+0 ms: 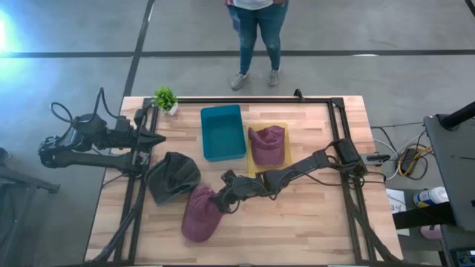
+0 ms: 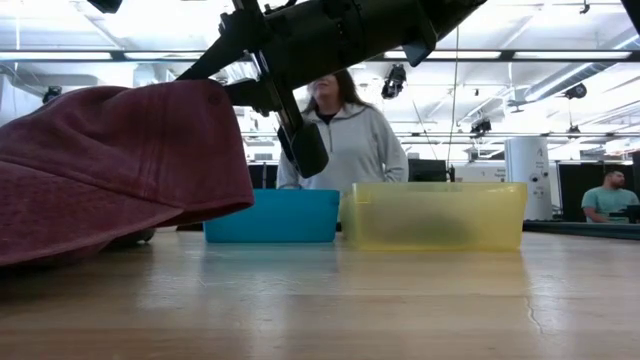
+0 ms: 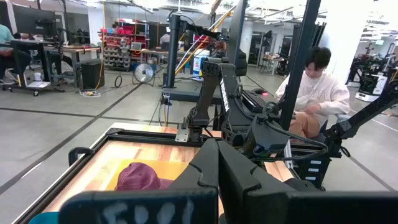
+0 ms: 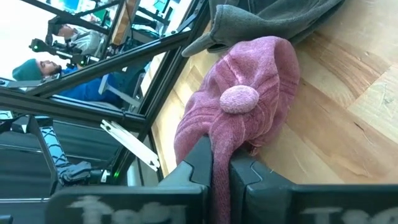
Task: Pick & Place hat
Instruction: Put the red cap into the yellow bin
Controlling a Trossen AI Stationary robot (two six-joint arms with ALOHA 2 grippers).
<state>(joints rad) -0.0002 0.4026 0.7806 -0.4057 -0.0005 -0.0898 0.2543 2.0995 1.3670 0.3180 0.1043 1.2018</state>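
A maroon hat (image 1: 200, 215) hangs near the table's front, with its top button (image 4: 239, 98) facing my right wrist camera. My right gripper (image 1: 223, 199) reaches in from the right and is shut on this hat's right side. A grey hat (image 1: 173, 176) lies just beyond it on the wood. A second maroon hat (image 1: 267, 144) sits in the yellow bin (image 1: 282, 169). My left gripper (image 1: 159, 139) waits above the table's left edge, shut, holding nothing. My right gripper pinches the maroon hat's cloth at its rim (image 4: 214, 158) between its two fingers. The fingers come from the table's right, slanting down. The held side (image 2: 225, 195) is raised off the wood, and the hat's far part (image 2: 30, 250) is off the table too.
A teal bin (image 1: 223, 132) stands beside the yellow bin at the table's middle back. A small green plant (image 1: 165, 98) is at the far left corner. A person (image 1: 256, 37) stands beyond the far edge. Bare wood (image 1: 312, 222) lies at the front right.
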